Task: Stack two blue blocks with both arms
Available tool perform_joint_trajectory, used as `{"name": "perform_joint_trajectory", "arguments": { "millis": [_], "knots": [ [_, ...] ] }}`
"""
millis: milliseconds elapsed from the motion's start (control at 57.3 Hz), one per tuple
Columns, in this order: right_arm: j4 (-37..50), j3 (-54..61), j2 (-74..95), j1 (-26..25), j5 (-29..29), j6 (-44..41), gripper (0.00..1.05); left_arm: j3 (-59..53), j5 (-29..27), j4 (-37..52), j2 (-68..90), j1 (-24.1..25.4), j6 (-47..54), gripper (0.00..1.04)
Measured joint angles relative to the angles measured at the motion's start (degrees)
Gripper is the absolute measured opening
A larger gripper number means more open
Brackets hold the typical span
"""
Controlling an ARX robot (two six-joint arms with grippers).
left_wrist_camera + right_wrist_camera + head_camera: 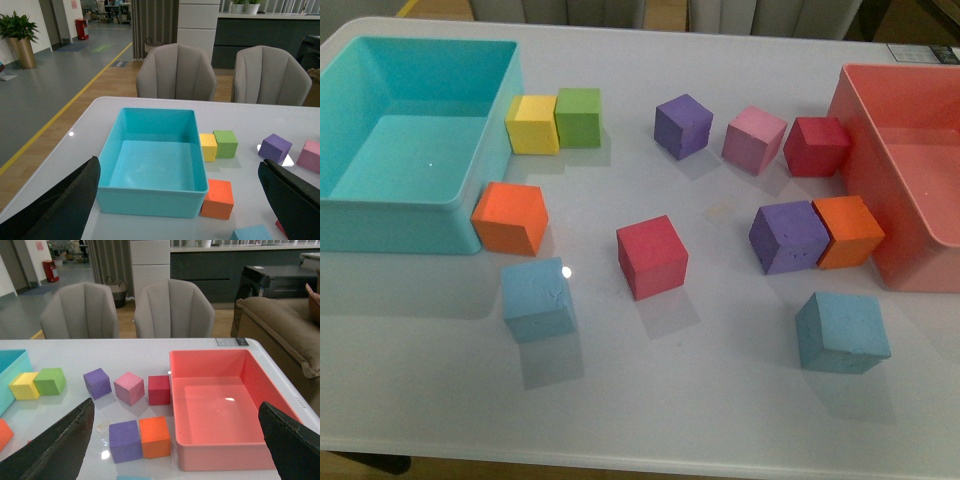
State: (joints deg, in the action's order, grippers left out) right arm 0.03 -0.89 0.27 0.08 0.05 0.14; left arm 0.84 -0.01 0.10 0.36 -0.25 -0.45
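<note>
The left blue block (537, 298) sits flat on the white table (720, 410) near the turquoise bin (380, 222), at its front corner. The right blue block (842, 332) lies well apart, nearer the red bin (905, 268), and both cubes are turned slightly askew. The left gripper (178, 167) and right gripper (176, 407) each have their jaws spread wide, touching nothing, with grey chairs (172, 310) beyond the table.

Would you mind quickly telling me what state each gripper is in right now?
Left gripper: open, holding nothing.
Right gripper: open, holding nothing.
</note>
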Motion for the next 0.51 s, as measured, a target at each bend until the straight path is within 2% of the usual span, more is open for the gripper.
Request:
{"name": "perform_joint_trajectory", "arguments": {
  "millis": [506],
  "knots": [
    [0.0,0.0,0.0,0.0,0.0,0.0,0.96,0.0,0.0,0.0,0.0,0.0,0.0,0.96]
  ]
}}
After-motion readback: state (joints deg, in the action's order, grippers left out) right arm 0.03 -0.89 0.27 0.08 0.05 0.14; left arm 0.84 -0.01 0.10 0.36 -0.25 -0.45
